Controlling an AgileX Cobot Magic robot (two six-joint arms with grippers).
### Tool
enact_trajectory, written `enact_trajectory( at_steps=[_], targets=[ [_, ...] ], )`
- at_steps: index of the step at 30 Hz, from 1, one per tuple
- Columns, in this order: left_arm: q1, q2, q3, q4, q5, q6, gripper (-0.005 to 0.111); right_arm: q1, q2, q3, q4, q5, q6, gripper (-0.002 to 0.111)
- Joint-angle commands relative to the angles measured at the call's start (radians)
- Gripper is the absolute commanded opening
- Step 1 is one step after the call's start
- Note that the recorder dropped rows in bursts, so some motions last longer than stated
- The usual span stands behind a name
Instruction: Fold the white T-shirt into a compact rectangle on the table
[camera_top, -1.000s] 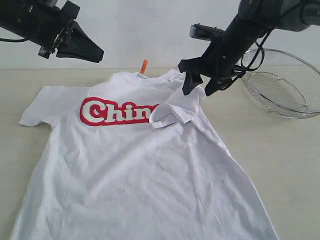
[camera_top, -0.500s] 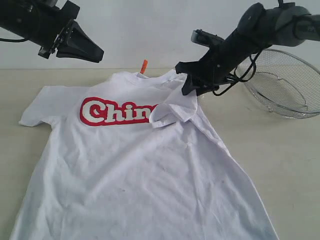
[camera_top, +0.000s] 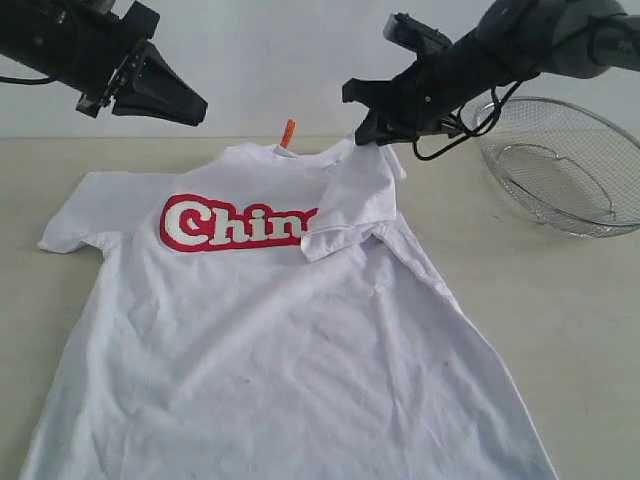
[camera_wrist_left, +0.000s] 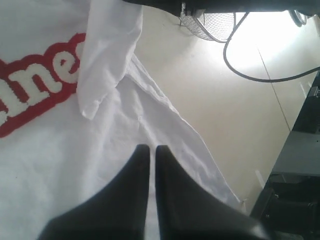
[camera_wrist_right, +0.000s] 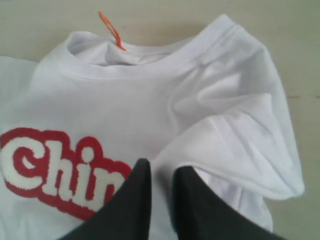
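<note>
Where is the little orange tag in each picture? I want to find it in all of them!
Exterior view: the orange tag sticks up from the collar of the white T-shirt, at its far edge.
Left wrist view: the tag is not in it.
Right wrist view: the orange tag pokes out of the collar, beyond the letters.
Shared landmark: the red lettering shows in all three.

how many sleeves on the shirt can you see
2: the flat sleeve lies spread on the table at the exterior view's left; the folded sleeve covers the end of the red lettering toward the right.
</note>
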Motion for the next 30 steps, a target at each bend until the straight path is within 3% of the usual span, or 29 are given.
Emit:
enact_trajectory(
  at_steps=[1, 12, 18, 20, 22, 30],
  targets=[
    [-0.002, -0.010, 0.004, 0.013, 0.004, 0.008, 0.005, 0.014, 0.005, -0.008, 0.069, -0.041, -0.036, 0.012],
    [-0.002, -0.010, 0.011, 0.013, 0.004, 0.008, 0.005, 0.103, 0.099, -0.031, 0.086, -0.199, -0.014, 0.012],
    [-0.002, -0.010, 0.082, 0.013, 0.004, 0.032, 0.005, 0.107, 0.220, -0.192, 0.187, -0.180, -0.015, 0.012],
    [-0.002, -0.010, 0.084, 0.013, 0.004, 0.037, 0.005, 0.109, 0.254, -0.256, 0.187, -0.146, -0.020, 0.023],
    [-0.002, -0.010, 0.084, 0.013, 0.004, 0.045, 0.005, 0.109, 0.280, -0.296, 0.187, -0.114, -0.026, 0.062],
    [-0.002, -0.010, 0.084, -0.015, 0.004, 0.068, 0.005, 0.103, 0.242, -0.297, 0.239, 0.020, -0.063, 0.056]
  ],
)
